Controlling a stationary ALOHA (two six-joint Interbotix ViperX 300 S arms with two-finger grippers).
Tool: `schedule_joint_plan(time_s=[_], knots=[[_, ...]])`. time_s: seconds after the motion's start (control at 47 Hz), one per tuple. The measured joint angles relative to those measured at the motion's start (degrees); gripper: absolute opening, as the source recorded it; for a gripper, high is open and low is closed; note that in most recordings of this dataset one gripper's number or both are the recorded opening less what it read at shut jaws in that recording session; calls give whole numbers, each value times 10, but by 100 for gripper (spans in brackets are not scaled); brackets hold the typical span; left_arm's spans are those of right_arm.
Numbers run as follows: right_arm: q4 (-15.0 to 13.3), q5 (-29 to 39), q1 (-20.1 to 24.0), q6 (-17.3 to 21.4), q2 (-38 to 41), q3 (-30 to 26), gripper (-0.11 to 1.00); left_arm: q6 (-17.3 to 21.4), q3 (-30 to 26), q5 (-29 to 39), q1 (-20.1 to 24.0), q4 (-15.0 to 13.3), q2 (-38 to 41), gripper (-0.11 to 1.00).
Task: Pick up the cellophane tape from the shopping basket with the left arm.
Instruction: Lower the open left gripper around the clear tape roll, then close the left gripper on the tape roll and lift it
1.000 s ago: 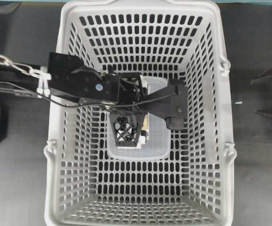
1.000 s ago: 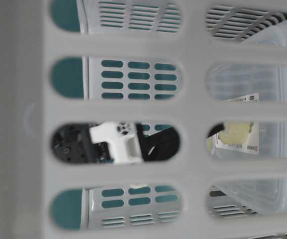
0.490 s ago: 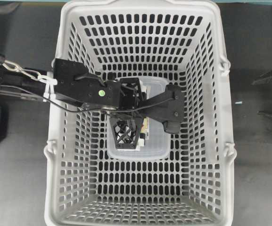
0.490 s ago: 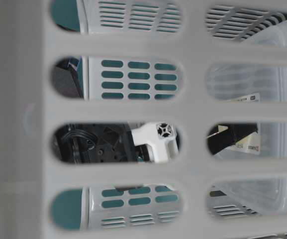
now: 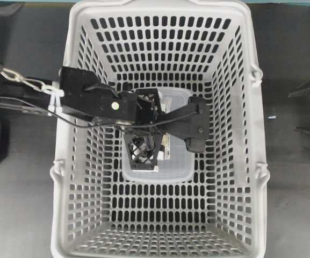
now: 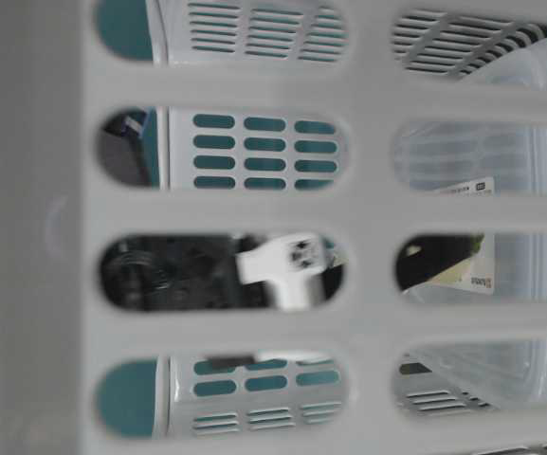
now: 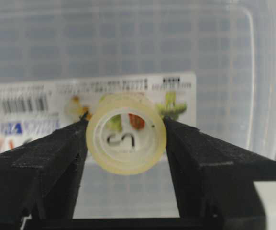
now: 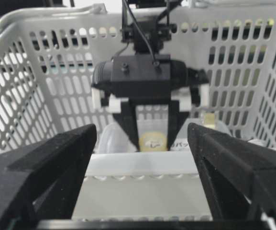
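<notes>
I've got the left arm reaching over the left wall of the shopping basket, with the left gripper down over the clear box on the basket floor. In the left wrist view the two black fingers sit flush against both sides of the cellophane tape, pinching the pale-yellow roll between them; the tape is right in front of the box's white printed label. In the right wrist view the right gripper is spread wide, nothing between its fingers, outside the basket's near rim and facing the left gripper.
</notes>
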Motion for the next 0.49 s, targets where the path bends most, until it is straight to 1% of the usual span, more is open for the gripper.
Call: schedule_joint_plan(time_s=[0.17,0.298,0.383,0.49], knots=[[1,1,0,14,-1,2,74,0,-58,60,-1,1,-31,50],[1,1,-1,17,-4,2,74,0,-129,128,-4,1,-47,50],[1,1,-1,17,-6,2,74,0,-186,175,-8,1,-49,50],[1,1,0,17,-9,2,74,0,-242,224,-11,1,-49,50]])
